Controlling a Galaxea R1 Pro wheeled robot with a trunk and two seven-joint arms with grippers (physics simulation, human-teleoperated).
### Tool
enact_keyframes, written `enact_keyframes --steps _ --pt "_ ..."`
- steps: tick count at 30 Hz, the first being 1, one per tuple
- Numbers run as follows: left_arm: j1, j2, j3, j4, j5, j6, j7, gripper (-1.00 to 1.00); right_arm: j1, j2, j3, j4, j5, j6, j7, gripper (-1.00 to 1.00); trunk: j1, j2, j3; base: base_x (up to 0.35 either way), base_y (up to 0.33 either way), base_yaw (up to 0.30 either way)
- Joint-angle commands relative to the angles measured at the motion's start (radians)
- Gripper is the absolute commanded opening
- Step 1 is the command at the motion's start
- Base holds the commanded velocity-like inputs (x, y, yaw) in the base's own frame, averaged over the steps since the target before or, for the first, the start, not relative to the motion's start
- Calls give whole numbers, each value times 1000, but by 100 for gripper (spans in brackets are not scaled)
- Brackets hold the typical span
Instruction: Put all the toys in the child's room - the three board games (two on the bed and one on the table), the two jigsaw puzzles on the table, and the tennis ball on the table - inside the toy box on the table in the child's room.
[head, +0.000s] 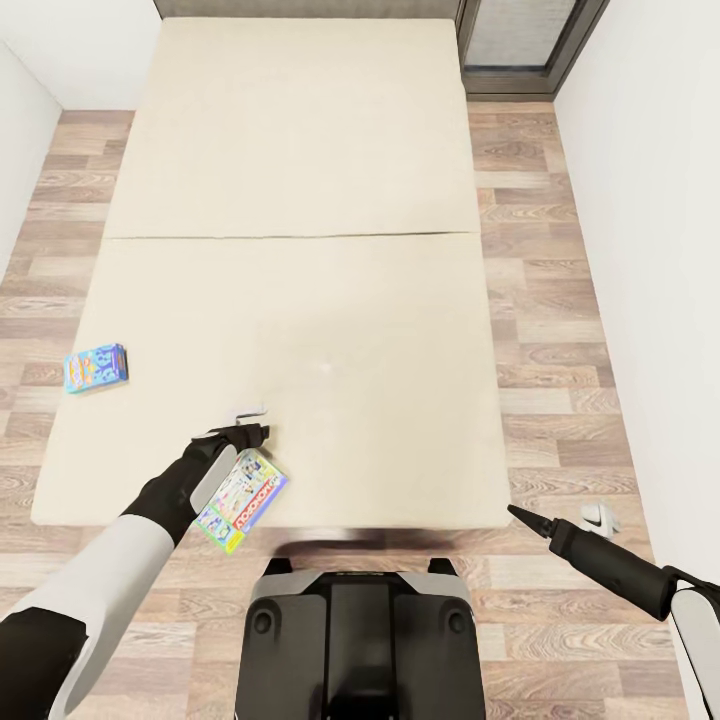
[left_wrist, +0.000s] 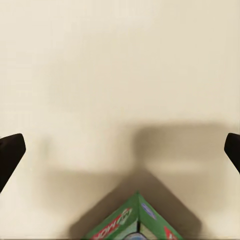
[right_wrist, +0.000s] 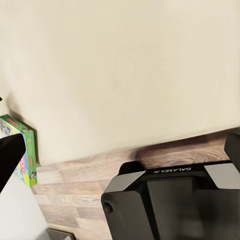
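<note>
Two board games lie on the bed (head: 300, 200), a wide beige mattress. The small blue one (head: 96, 368) sits near the bed's left edge. The white-red-green Monopoly box (head: 243, 500) lies askew at the front edge, under my left wrist, and its green corner (left_wrist: 135, 222) pokes in close to the palm. My left gripper (head: 243, 428) (left_wrist: 120, 150) is open over bare mattress just beyond that box, holding nothing. My right gripper (head: 520, 515) (right_wrist: 120, 150) hangs open off the bed's front right corner, above the floor. The Monopoly box (right_wrist: 22, 150) also appears in the right wrist view.
Wood-plank floor (head: 560, 350) runs down both sides of the bed, with white walls close on either side. A small white part of my arm shows by my right gripper. My base (head: 360, 630) stands against the bed's front edge. A grey-framed window (head: 520, 40) is at the far right.
</note>
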Motion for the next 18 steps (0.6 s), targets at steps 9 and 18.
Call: enact_keyframes --steps 9,18 --pt "0 2 -6 -2 10 3 10 100 -1 0 -2 0 2 6 5 100 0 -2 -1 -66 0 0" --pt "0 2 -6 -2 10 1 10 100 -1 0 -2 0 2 6 5 100 0 -2 -1 -34 0 0"
